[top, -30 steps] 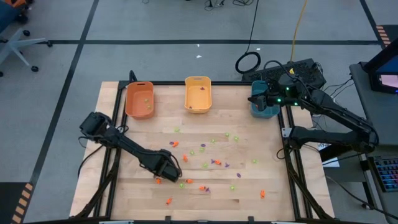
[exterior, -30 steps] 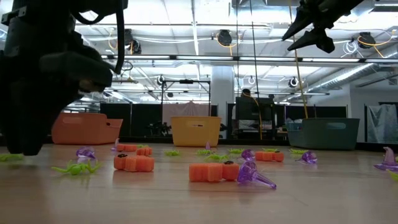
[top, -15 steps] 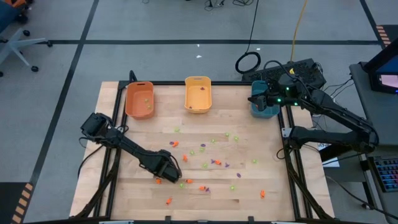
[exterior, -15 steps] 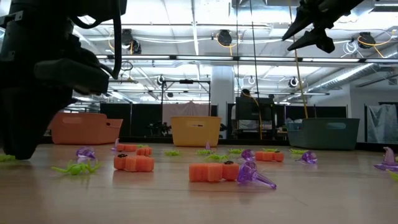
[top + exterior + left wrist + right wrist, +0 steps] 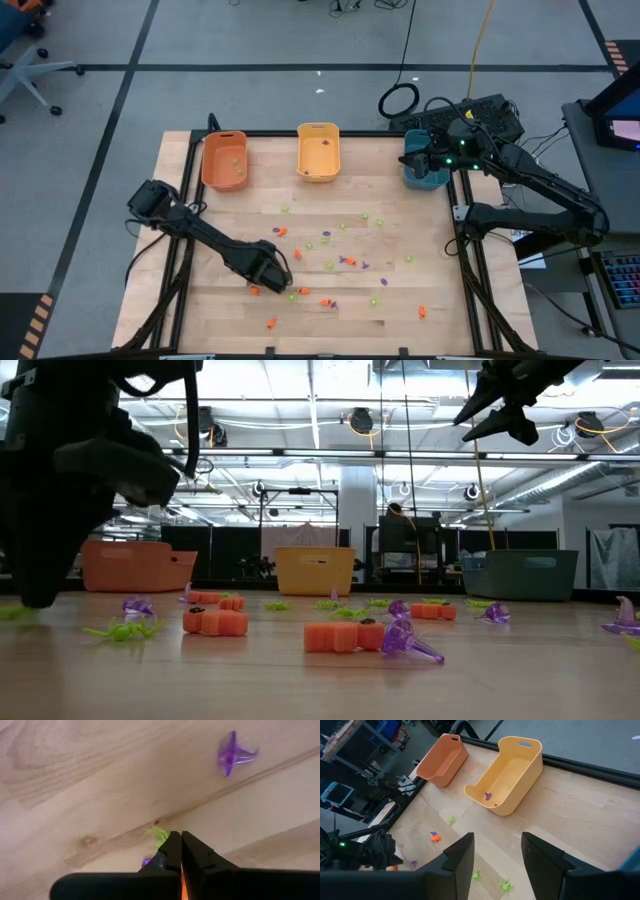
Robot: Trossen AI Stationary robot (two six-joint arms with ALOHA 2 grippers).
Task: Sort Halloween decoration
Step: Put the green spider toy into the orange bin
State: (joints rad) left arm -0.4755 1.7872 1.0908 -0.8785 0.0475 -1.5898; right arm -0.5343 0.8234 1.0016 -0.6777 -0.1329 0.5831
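One green trinket [image 5: 158, 832] peeks past the tightly closed left pincer [image 5: 180, 851]; if merely nipped, it may slip out on lifting.

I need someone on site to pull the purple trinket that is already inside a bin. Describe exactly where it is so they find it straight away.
Along the far edge of the wooden table stand three oblong plastic bins; take the middle one, the yellow bin, between the orange bin and the teal bin. The small purple trinket lies on its floor. Another small, dark trinket is visible in that bin; the other purple ones lie loose on the tabletop.
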